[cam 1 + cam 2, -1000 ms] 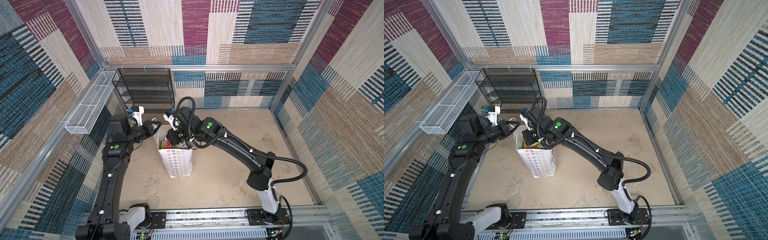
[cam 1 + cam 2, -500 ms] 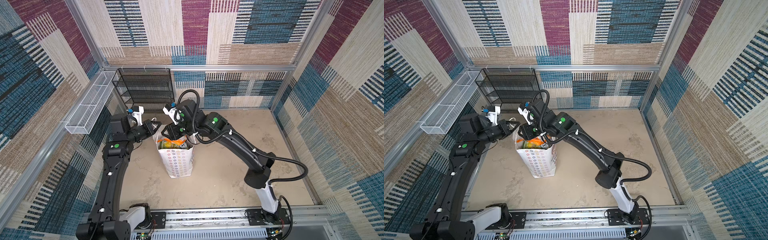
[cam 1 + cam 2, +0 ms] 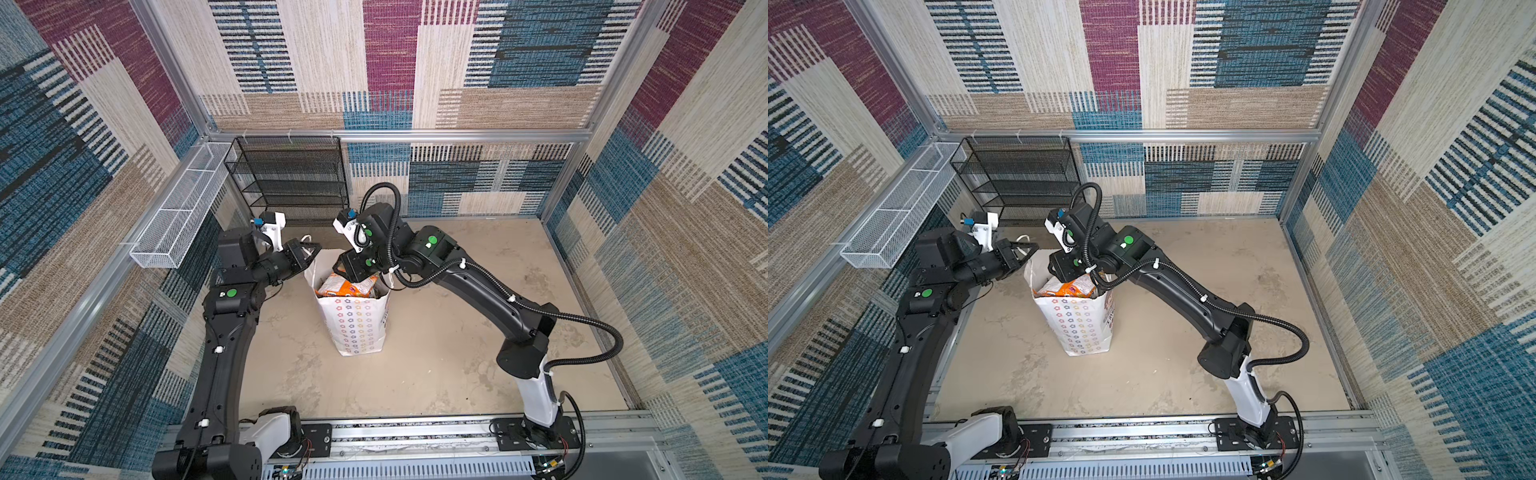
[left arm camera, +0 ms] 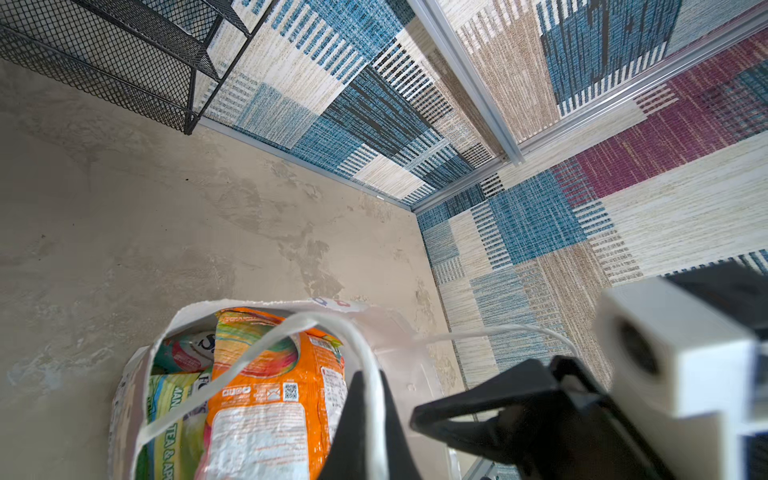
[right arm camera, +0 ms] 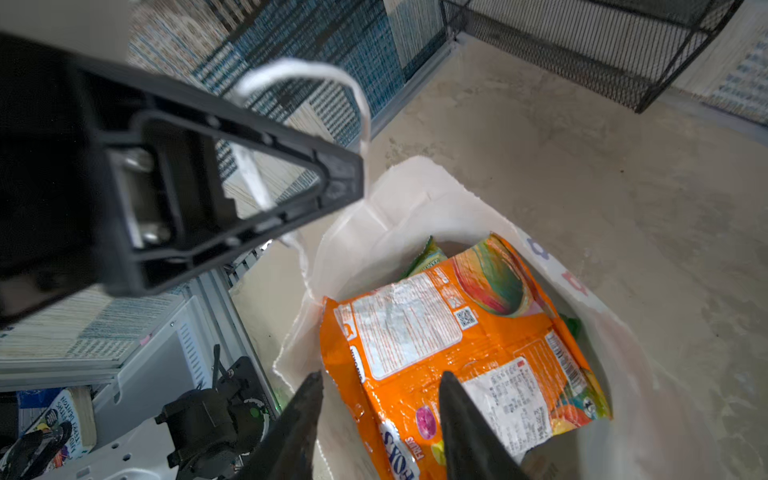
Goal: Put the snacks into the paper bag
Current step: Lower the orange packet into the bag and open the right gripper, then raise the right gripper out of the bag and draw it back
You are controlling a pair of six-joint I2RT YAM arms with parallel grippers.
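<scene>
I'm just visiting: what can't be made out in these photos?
- What lies deeper in the paper bag: the orange packet on top covers it, both wrist views.
- The green packet wording: orange packet and picture edge cut it off, left wrist view.
- Print on the bag's narrow side: edge-on and too small, both top views.
- Whether the left tool pinches rim or cord: its fingers cover the spot.

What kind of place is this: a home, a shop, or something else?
Probably a robot test cell in a laboratory. A left arm and a right arm are mounted on a metal rail, an aluminium frame holds patterned wall panels on three sides, and a paper bag stands between the arms.
</scene>
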